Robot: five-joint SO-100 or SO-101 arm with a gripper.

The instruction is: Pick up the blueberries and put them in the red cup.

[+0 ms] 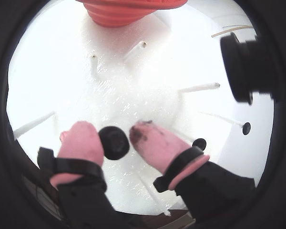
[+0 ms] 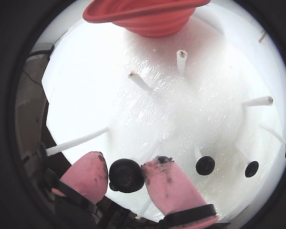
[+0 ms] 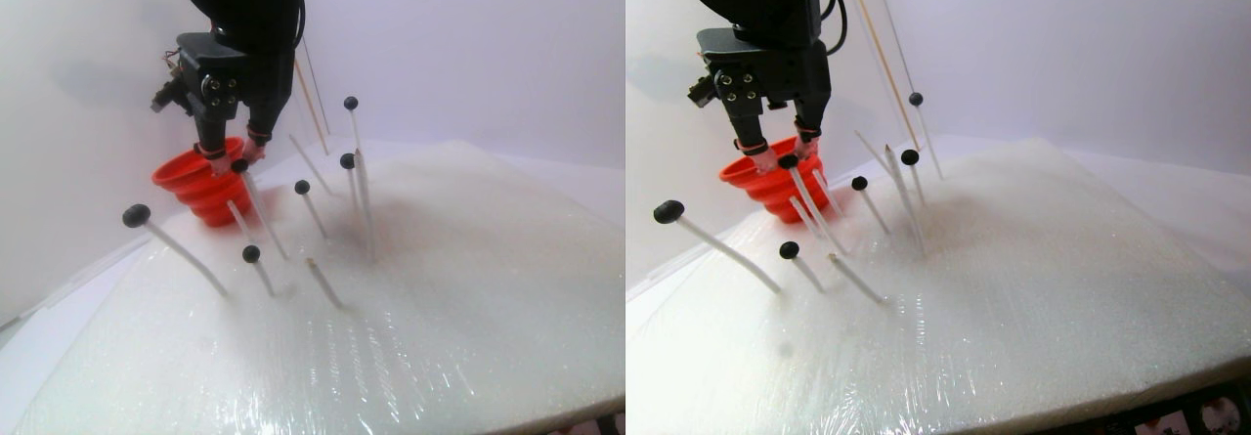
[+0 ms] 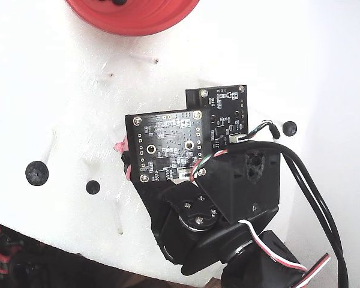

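White foam sheeting wrapped in glossy clear film (image 3: 410, 318) covers the work area, with a plain pale wall behind it in the stereo pair view. Thin white sticks stand out of the foam at slants, several capped with small round blue-black matte blueberries (image 3: 136, 215).

The black arm's claw (image 1: 116, 139), its two fingers sheathed in pink rubbery covers (image 1: 81, 143), is open around one blueberry (image 1: 114, 142); in both wrist views the dark ball sits between the parted pink tips. The right-hand tip in these views is smudged dark (image 2: 158, 166). The stereo pair view shows the berry (image 3: 239, 165) still on its stick above the foam, just in front of the cup.

The large round red plastic cup (image 1: 115, 15), ribbed on its outer wall, stands on the foam beyond the fingers at the top of both wrist views, apart from the claw. In the fixed view its rim (image 4: 135, 27) shows at the top edge, with small dark berries lying inside.

Two more berries (image 2: 205, 165) remain on sticks to the right of the claw in a wrist view.
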